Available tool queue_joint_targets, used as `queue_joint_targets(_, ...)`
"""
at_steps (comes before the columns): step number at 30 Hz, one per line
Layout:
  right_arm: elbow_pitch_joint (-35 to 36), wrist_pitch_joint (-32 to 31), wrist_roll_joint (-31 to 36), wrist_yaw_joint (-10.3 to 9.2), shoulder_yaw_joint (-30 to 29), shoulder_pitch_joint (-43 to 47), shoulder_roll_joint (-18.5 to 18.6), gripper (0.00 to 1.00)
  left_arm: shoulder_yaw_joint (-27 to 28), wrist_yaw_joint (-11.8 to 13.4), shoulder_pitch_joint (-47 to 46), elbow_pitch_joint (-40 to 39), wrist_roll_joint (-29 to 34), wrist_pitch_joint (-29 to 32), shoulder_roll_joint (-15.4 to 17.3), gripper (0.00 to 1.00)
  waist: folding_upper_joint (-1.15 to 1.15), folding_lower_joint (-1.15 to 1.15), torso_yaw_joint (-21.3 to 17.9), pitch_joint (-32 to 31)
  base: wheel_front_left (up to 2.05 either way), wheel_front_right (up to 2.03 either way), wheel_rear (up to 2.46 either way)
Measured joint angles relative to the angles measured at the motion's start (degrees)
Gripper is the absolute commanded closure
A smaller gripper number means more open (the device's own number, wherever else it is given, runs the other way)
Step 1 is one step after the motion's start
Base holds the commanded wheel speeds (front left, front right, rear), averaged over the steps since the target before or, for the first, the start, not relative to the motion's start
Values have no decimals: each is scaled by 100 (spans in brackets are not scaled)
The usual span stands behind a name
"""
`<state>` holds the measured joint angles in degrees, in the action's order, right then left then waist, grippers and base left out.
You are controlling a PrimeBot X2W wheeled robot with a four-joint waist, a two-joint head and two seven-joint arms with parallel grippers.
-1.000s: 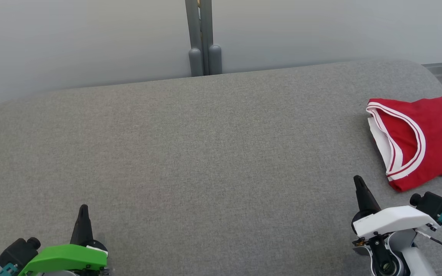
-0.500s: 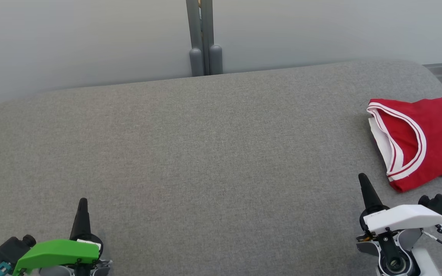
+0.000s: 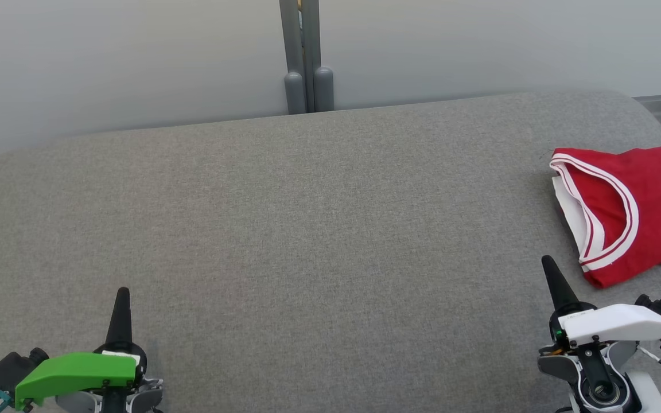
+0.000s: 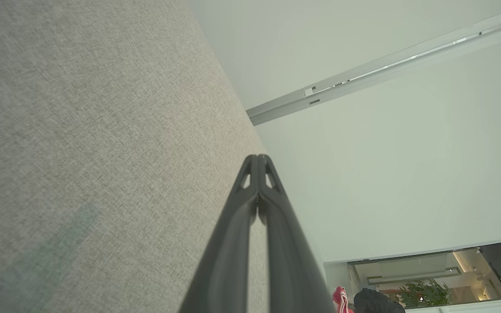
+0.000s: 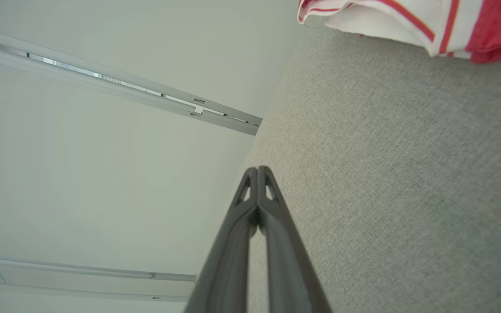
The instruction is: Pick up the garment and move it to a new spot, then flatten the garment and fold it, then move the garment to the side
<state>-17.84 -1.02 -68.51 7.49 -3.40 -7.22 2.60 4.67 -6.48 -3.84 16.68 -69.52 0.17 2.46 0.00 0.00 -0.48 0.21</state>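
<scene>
Garment cut off at right edge

Office-like room, pale partition walls, grey upholstered surface, potted plant

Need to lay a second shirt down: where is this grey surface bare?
The grey surface is bare from its left edge across the middle, between the grey post behind and the left gripper and right gripper in front. It is crowded at the right end, where the red jersey lies.
</scene>
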Motion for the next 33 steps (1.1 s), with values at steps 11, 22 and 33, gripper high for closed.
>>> queue_joint_targets(11, 92, -146, -588, -1, -97, 17, 2, 100, 32, -13, -37, -67, -581, 138, 3, 100, 0, 0, 10, 0, 0, 0, 0)
queue_joint_targets(22, 183, -302, -1180, -1, -187, 24, 5, 100, 59, -48, -90, -136, -1117, 282, 10, 100, 0, 0, 21, -1, 0, 0, 0)
queue_joint_targets(33, 257, -428, -1663, -1, -268, 55, 10, 100, 80, -58, -149, -182, -1617, 411, 15, 100, 0, 0, 32, -1, 0, 0, 0)
